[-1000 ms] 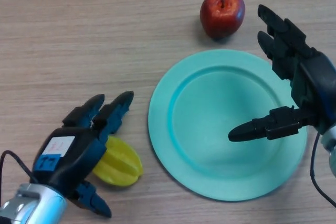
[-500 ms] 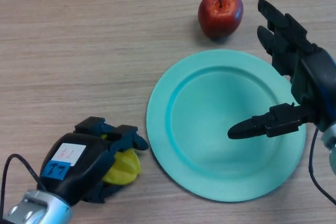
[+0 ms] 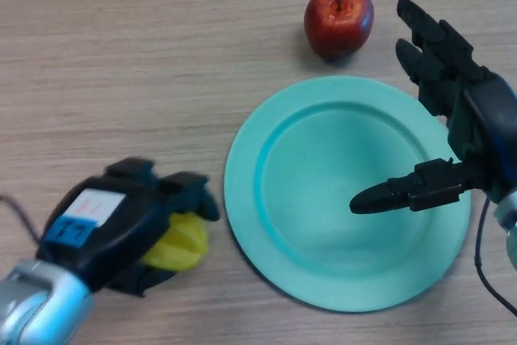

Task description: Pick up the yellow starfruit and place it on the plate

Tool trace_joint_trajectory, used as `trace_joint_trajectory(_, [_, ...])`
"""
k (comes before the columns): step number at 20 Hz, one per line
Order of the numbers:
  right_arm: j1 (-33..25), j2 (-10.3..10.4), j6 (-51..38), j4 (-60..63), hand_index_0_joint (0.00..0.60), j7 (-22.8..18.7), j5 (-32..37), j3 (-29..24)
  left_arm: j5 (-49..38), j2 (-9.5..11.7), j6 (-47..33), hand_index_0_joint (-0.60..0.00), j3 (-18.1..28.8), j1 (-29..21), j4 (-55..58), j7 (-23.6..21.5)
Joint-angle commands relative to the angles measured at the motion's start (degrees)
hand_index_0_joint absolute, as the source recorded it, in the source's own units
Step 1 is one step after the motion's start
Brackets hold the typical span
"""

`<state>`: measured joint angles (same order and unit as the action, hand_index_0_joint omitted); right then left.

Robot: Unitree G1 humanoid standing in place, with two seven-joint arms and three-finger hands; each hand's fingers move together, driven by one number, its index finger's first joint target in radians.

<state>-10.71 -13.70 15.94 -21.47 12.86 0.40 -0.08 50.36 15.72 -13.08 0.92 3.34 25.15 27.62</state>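
Gripping starfruit (image 3: pixel 179 244), left hand (image 3: pixel 113 228) sits just beside plate (image 3: pixel 242 199) rim.

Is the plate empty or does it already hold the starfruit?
Empty: the plate is bare; the starfruit sits beside it, in the left robot hand.

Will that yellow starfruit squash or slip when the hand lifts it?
Probably neither. The starfruit keeps its ridged shape with the left hand curled over it, so it looks stiff. Its smooth, shiny skin might slide, though the ridges should give the fingers purchase.
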Motion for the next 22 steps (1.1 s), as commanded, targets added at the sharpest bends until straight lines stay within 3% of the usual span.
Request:
trace_joint_trajectory(1, [-1.81, -1.12, -3.99, -5.03, 0.000, -1.74, 2.82, -2.38, 5.30, 1.26, -7.72, -0.600, -2.09, -4.30, -0.42, -8.94])
trace_joint_trajectory(5, [-0.66, -0.99, -2.50, -7.57, 0.000, -1.88, 4.62, -2.97, 17.03, -1.88, -10.78, -0.600, -8.02, -13.30, -9.03, -22.74])
trace_joint_trajectory(8, [-0.99, -1.49, -1.26, -8.61, 0.000, -2.27, 5.50, -3.64, 19.03, -4.24, -10.37, -0.600, -11.60, -17.95, -14.95, -27.43])
trace_joint_trajectory(12, [-1.19, -1.90, -1.37, -9.32, 0.000, -2.55, 5.06, -4.14, 24.55, -4.79, -9.35, -0.600, -16.21, -22.91, -23.14, -33.64])
trace_joint_trajectory(16, [-0.16, -2.21, -0.07, -11.05, 0.000, -2.39, 5.93, -4.93, 12.68, -4.83, -6.06, -0.600, -21.15, -22.90, -24.39, -28.83])
trace_joint_trajectory(17, [0.19, -2.24, 0.22, -11.46, 0.000, -2.17, 6.37, -5.22, 3.50, -4.83, -1.76, -0.600, -22.85, -22.96, -22.39, -24.92])
trace_joint_trajectory(19, [0.41, -2.45, 0.09, -11.81, 0.000, -2.22, 6.03, -5.45, -2.15, -4.83, 2.76, -0.600, -23.11, -23.84, -19.68, -19.68])
trace_joint_trajectory(20, [0.33, -2.46, 0.05, -11.80, 0.000, -2.26, 5.97, -5.47, -2.17, -4.83, 2.98, -0.550, -22.88, -24.07, -19.42, -19.45])
trace_joint_trajectory(21, [0.31, -2.46, -0.07, -11.75, 0.000, -2.28, 5.88, -5.46, -2.42, -4.83, 3.26, -0.400, -22.84, -24.21, -19.31, -19.51])
trace_joint_trajectory(22, [0.34, -2.46, -0.27, -11.68, 0.000, -2.29, 5.71, -5.38, -2.35, -4.83, 3.40, -0.299, -22.75, -24.27, -19.27, -19.68])
